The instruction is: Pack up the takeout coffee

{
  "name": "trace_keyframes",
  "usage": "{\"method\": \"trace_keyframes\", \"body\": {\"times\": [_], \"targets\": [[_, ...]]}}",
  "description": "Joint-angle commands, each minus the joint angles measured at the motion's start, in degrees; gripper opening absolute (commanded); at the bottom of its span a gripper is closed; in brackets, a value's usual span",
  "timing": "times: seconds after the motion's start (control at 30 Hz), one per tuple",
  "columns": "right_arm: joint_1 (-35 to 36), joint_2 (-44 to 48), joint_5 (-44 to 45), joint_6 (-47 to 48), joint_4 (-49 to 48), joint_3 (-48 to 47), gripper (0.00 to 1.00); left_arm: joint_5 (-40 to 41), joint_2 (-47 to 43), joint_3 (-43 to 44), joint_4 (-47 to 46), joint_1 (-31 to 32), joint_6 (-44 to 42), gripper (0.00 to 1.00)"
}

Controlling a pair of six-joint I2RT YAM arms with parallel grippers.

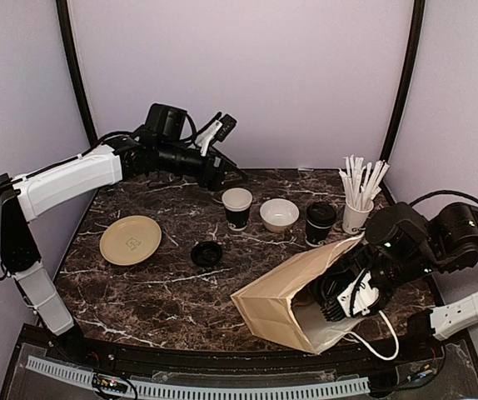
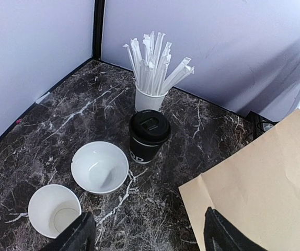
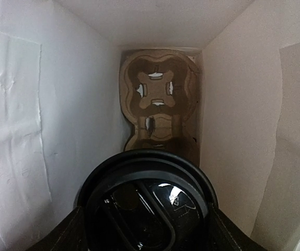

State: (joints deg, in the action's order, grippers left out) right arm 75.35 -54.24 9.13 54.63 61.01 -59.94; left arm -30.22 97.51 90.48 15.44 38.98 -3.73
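My right gripper [image 1: 345, 293] is inside the mouth of a brown paper bag [image 1: 285, 304] that lies on its side. In the right wrist view the right gripper [image 3: 147, 217] is shut on a coffee cup, and only the cup's black dome lid [image 3: 147, 201] shows. A cardboard cup carrier [image 3: 158, 104] sits at the bag's far end. A second lidded black coffee cup [image 1: 320, 223] [image 2: 149, 136] stands on the table. An open black cup with a white inside [image 1: 237, 208] [image 2: 53, 209] stands without a lid. A loose black lid [image 1: 206, 253] lies nearby. My left gripper [image 1: 219, 127] [image 2: 146, 222] is open, empty and raised at the back.
A white bowl [image 1: 279, 214] [image 2: 99, 167] sits between the two cups. A white cup of wrapped straws [image 1: 357, 208] [image 2: 151, 97] stands at the back right. A tan plate [image 1: 130, 240] lies at the left. The bag's white handle [image 1: 372, 346] lies near the front edge.
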Motion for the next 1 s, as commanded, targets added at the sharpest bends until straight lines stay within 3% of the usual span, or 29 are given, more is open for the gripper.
{"method": "trace_keyframes", "body": {"times": [0.0,0.97], "targets": [[0.43,0.73,4.05,0.74,-8.41,1.24,0.63,-3.44,0.28,-0.12,-3.19,-1.54,1.99,0.73],[-8.55,0.60,-1.44,-2.92,-28.73,17.07,0.62,-11.93,5.50,1.94,-4.24,-3.23,6.50,0.73]]}}
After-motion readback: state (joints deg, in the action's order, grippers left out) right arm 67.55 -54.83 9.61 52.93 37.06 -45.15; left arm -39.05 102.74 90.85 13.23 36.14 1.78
